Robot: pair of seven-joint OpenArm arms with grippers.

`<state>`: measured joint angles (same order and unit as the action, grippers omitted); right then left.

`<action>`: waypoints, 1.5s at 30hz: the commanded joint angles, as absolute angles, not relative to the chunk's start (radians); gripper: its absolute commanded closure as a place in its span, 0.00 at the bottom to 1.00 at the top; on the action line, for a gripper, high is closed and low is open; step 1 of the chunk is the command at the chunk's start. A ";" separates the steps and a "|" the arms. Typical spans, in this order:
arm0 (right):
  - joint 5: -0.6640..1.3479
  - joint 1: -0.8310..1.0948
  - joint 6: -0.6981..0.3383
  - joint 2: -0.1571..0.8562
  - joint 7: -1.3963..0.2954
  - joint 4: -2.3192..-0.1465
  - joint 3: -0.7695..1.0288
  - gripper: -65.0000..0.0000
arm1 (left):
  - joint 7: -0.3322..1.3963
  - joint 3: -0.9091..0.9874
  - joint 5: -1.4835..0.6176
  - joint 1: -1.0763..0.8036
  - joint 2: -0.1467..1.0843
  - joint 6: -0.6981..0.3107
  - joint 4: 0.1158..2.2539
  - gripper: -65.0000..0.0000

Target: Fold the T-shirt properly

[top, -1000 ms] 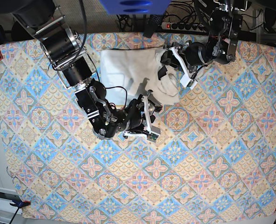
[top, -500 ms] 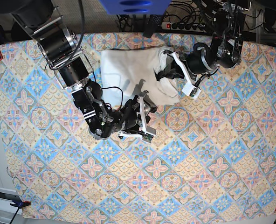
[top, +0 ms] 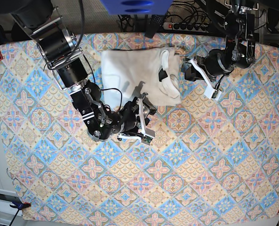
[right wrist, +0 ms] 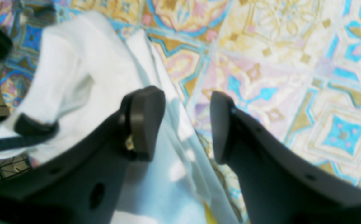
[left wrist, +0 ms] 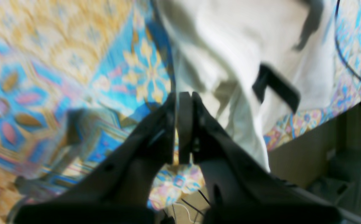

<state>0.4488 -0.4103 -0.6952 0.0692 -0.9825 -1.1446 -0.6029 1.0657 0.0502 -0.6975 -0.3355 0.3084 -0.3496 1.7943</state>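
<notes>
Here, the white T-shirt [top: 139, 77] lies partly folded at the patterned surface's [top: 201, 155] far edge; left gripper [top: 194, 69] pinched empty beside it, right gripper [top: 146, 104] spread wide over its hem, likely grasping next.

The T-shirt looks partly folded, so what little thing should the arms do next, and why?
Probably bring the left tool back to the T-shirt. The shirt lies only partly folded on the patterned cloth, the left tool is shut, empty and off to the side, and the right tool stands open over the shirt's edge, holding nothing.
</notes>
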 commanded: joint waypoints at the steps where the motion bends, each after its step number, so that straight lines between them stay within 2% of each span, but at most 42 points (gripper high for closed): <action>1: 0.467 -0.440 -0.698 0.067 -0.964 -1.162 -0.599 0.59 | 1.047 0.027 -0.722 -0.331 0.311 -0.360 1.817 0.87; 7: 0.467 -0.440 -0.698 0.070 -0.964 -1.162 -0.599 0.59 | 1.049 -0.012 -0.823 -0.340 0.314 -0.360 1.819 0.32; 10: 0.467 -0.438 -0.698 0.070 -0.964 -1.162 -0.599 0.59 | 1.049 -0.012 -0.855 -0.337 0.314 -0.360 1.813 0.20; 14: 0.467 -0.438 -0.698 0.070 -0.964 -1.164 -0.599 0.59 | 1.043 -0.012 -0.860 -0.328 0.306 -0.360 1.776 0.21; 21: 0.467 -0.438 -0.698 0.070 -0.964 -1.164 -0.599 0.59 | 1.049 -0.015 -0.855 -0.280 0.220 -0.360 1.722 0.25; 27: 0.467 -0.438 -0.698 0.070 -0.964 -1.164 -0.599 0.59 | 1.040 -0.099 -0.855 -0.236 0.211 -0.360 1.641 0.31; 30: 0.467 -0.438 -0.698 0.070 -0.966 -1.164 -0.599 0.59 | 1.040 -0.127 -0.858 -0.208 0.209 -0.360 1.593 0.39; 33: 0.467 -0.438 -0.698 0.071 -0.966 -1.164 -0.599 0.59 | 1.038 -0.139 -0.858 -0.205 0.209 -0.360 1.593 0.53; 37: 0.467 -0.438 -0.698 0.071 -0.966 -1.164 -0.599 0.59 | 1.038 -0.128 -0.858 -0.202 0.211 -0.360 1.595 0.82; 38: 0.467 -0.438 -0.698 0.071 -0.964 -1.164 -0.599 0.59 | 1.038 -0.128 -0.858 -0.200 0.211 -0.360 1.596 0.85; 45: 0.467 -0.438 -0.698 0.071 -0.964 -1.164 -0.599 0.59 | 0.987 -0.128 -0.857 -0.196 0.243 -0.357 1.693 0.87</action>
